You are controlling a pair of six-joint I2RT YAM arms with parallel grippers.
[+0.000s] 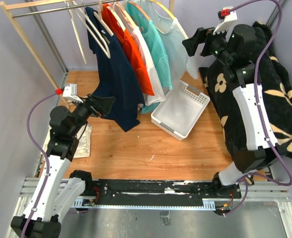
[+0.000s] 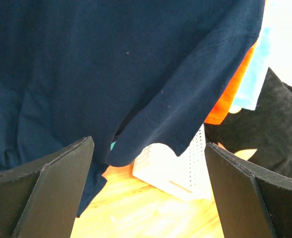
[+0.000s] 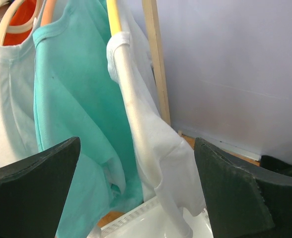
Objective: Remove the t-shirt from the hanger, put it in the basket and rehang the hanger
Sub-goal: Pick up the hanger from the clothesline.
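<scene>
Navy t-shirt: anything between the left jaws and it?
Nothing visible. The left jaws stand open at the lower edge of the navy t-shirt; in the left wrist view only its fabric lies ahead. The white basket sits beyond it.

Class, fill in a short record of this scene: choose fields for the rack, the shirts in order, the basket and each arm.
rack: wooden-framed rack with a metal bar across the top
shirts, left to right: navy t-shirt, orange shirt, white shirt, teal shirt, pale shirt, all hanging
basket: white basket, below the teal and pale shirts
left arm: jaws open, at the navy t-shirt's lower hem, nothing gripped
right arm: jaws open, raised beside the pale shirt, nothing gripped
</scene>
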